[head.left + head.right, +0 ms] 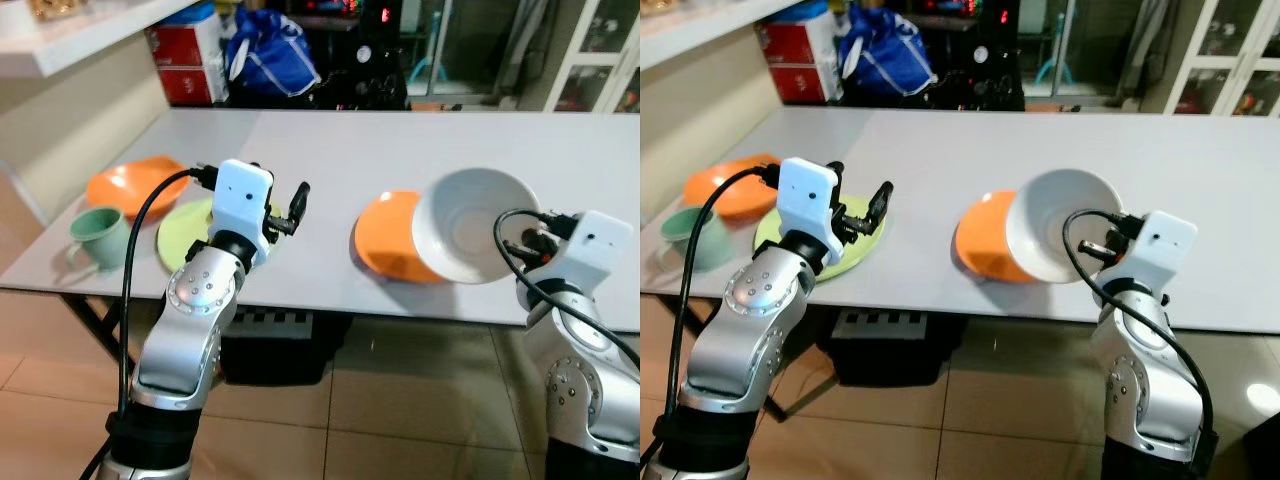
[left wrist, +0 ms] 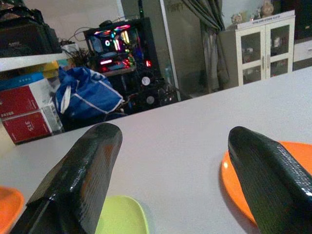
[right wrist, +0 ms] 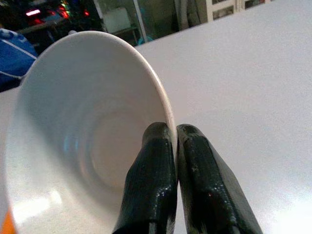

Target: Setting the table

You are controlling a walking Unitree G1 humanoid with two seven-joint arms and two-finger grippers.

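A: Which items are partly hidden?

B: The bowl (image 1: 470, 225) covers the right part of the orange plate (image 1: 385, 235). The left arm (image 1: 195, 300) covers the near-right part of the green plate (image 1: 185, 232). The mug (image 1: 680, 238) is hidden on its right side by the arm's cable.

A: Which are cut by a frame edge?

B: In the left wrist view, the orange plate (image 2: 234, 180) runs off the right edge behind one finger (image 2: 268, 175). The green plate (image 2: 122, 214) is cut at the bottom. The second orange dish (image 2: 7, 207) is cut at the left edge.

A: Legibility?

B: Box (image 2: 27, 114) lettering is too blurred to read.
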